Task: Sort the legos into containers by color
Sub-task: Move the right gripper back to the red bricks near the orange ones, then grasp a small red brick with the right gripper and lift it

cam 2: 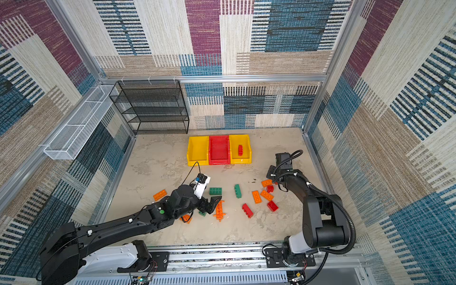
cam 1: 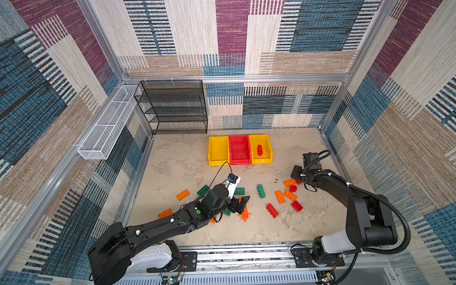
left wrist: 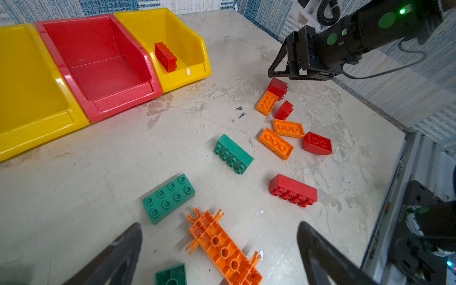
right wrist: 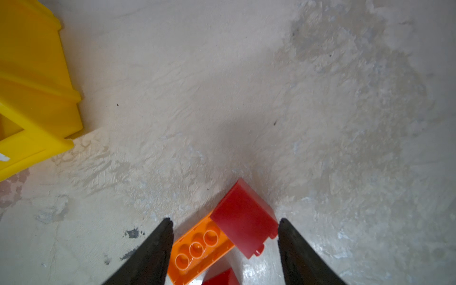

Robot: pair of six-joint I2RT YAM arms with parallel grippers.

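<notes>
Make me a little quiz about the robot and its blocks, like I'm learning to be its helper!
1. True or false: the red bin holds no bricks.
2. Which colour is the lone brick inside a yellow bin? A green, B red, C orange.
3. Fill the gap: between the open jaws of the right gripper lie a red brick and its neighbour, which is coloured ____.

Key: 1 true; 2 B; 3 orange.
</notes>
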